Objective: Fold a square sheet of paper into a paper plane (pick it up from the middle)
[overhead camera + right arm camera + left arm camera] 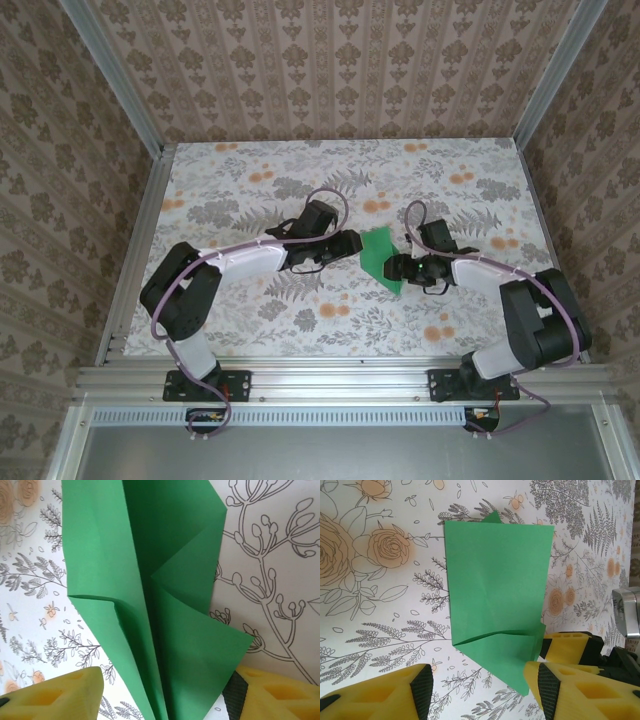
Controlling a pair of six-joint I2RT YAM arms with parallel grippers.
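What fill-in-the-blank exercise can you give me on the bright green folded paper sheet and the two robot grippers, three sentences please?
1. In the top view the bright green folded sheet of paper lies ____ the left gripper and the right gripper.
2. The left gripper's fingers are ____ with black pads.
3. Both grippers' jaws stand ____, clamping nothing.
Missing words: between; yellow; open.

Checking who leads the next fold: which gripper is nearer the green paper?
Right. The right gripper appears to overlap the near right edge of the green paper; the left gripper sits just off its left side.
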